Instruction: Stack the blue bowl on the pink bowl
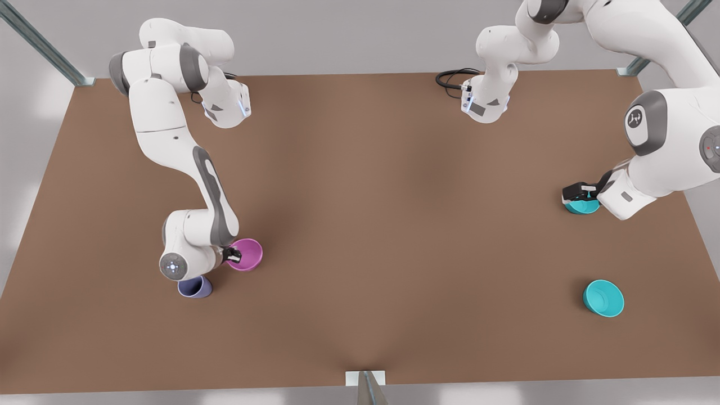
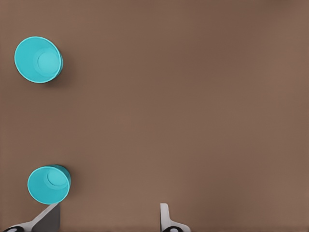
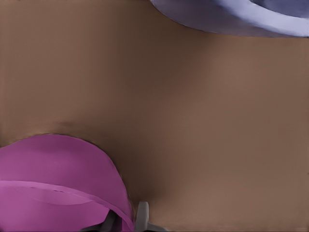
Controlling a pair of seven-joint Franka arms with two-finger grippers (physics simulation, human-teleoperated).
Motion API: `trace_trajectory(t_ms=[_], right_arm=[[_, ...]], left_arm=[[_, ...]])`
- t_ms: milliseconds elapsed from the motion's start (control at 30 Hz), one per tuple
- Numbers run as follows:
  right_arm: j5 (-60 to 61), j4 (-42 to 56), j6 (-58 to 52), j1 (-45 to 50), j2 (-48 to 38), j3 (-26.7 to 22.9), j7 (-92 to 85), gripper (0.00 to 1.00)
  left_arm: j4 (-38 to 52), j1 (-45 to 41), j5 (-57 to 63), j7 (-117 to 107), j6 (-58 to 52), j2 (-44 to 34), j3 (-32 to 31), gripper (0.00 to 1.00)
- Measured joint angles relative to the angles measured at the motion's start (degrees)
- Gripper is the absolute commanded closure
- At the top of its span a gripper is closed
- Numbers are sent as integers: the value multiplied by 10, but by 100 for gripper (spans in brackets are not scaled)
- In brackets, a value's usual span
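On the front view's left, the lavender cup point(image 1: 195, 287) stands just beside the right arm's wrist, near the pink bowl point(image 1: 247, 254) but not touching it. The right end effector point(image 1: 233, 256) pinches that bowl's rim, one of its fingers point(image 3: 141, 217) outside the wall and the other inside. Well apart, across the bare brown table point(image 1: 394, 225), the blue bowl point(image 1: 579, 207) sits upright under the left end effector point(image 1: 579, 194). In the left wrist view the fingers are spread wide, one fingertip just by the rim and the bowl not between them. The bowl looks light, stiff and smooth, probably slippery, so the thin rim seems the best hold: one finger inside, one outside. A look-alike teal bowl point(image 1: 603, 298) lies nearer the camera, easy to mistake for it but clear of the path. The cup, close to the pink bowl, is the one thing likely to crowd the stacking.
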Motion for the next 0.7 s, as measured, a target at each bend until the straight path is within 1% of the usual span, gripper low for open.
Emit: trace_trajectory(t_ms=[33, 333, 400, 500, 567, 633, 700], right_arm=[[1, 3, -3, 0, 0, 0, 1, 79], [9, 33, -33, 5, -14, 5, 6, 79], [20, 45, -40, 8, -19, 19, 5, 79], [68, 94, -40, 41, -14, 57, 6, 79], [111, 114, -20, 75, -10, 73, 8, 79], [144, 160, 9, 109, 14, 91, 15, 79], [163, 221, 44, 149, 55, 100, 27, 79]], left_arm=[[0, -1, 0, 0, 0, 0, 2, 0], [0, 0, 0, 0, -3, 0, 6, 0], [-1, 0, 0, 0, -5, 0, 6, 0], [0, 0, 0, 0, -7, 2, 7, 0], [0, 0, 0, 0, -7, 5, 7, 0], [0, 1, 0, 0, -6, 8, 7, 0], [0, 1, 0, 0, -6, 8, 7, 0]])
